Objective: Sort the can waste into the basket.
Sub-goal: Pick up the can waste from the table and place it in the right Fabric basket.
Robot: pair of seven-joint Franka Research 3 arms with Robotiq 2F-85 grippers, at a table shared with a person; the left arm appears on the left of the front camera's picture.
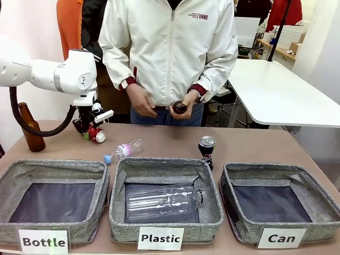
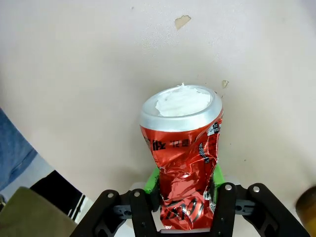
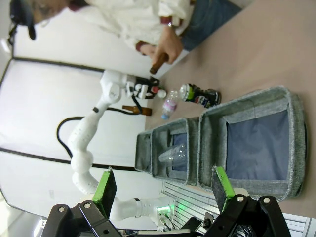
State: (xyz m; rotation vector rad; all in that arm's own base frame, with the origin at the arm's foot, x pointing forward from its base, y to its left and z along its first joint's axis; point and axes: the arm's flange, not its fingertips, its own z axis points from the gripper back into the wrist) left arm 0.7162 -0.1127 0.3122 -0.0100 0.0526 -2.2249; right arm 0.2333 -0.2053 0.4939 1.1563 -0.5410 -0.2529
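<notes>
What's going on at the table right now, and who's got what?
The left pincer is shut on the crushed red can at the far left of the table. The dark can stands upright on the table, and the Can basket holds no can yet. The right pincer is open with nothing in it. The person's hand holds a brown bottle at the far edge.

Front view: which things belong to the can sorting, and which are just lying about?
Job: crushed red can, held in left gripper; dark can; Can basket.
Lying about: brown bottle; small plastic bottle; Plastic basket with clear bottle; Bottle basket.
</notes>
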